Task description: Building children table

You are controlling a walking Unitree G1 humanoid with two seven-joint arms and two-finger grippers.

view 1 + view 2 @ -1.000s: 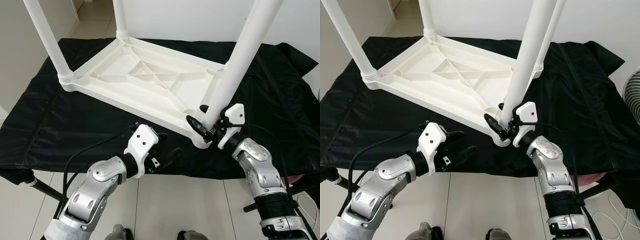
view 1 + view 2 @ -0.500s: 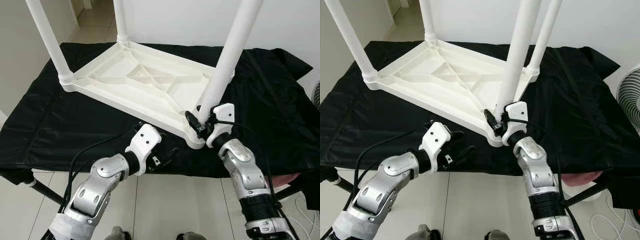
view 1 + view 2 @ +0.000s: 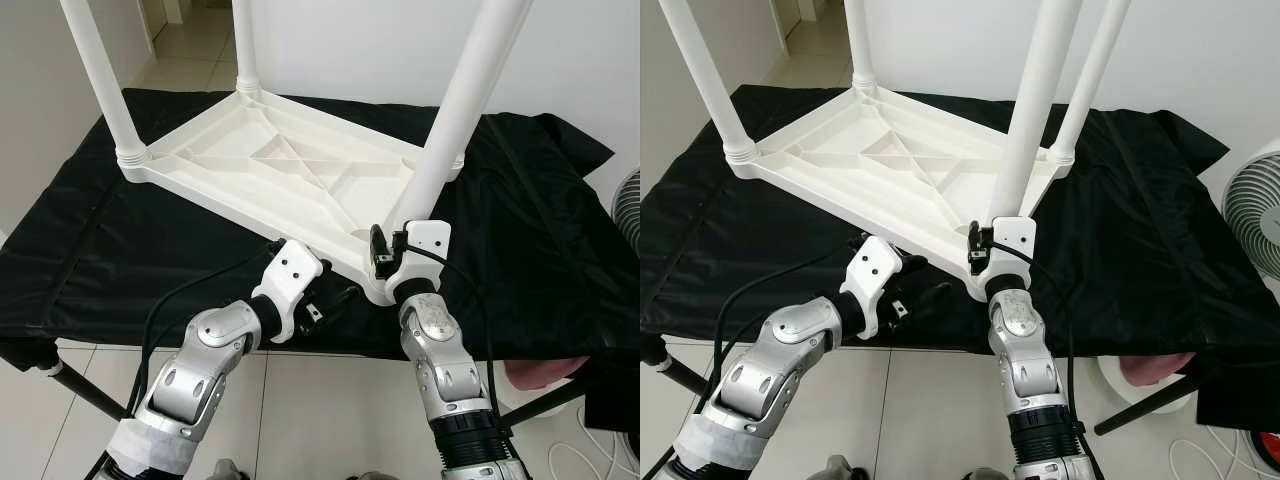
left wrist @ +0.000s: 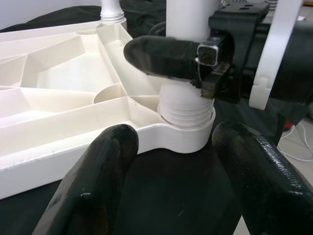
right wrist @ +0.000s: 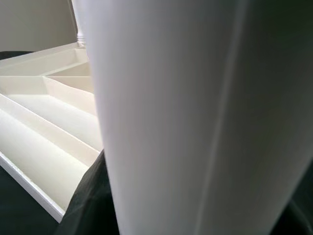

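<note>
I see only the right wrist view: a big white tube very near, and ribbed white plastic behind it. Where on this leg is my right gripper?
Observer: The right gripper is shut on the near-right leg, just above its threaded base.
Operator: And the left gripper?
Observer: The left gripper is open, low over the black cloth beside that same corner, not touching the leg.
Operator: How many legs are in?
Observer: Four stand up from the upside-down tabletop.
</note>
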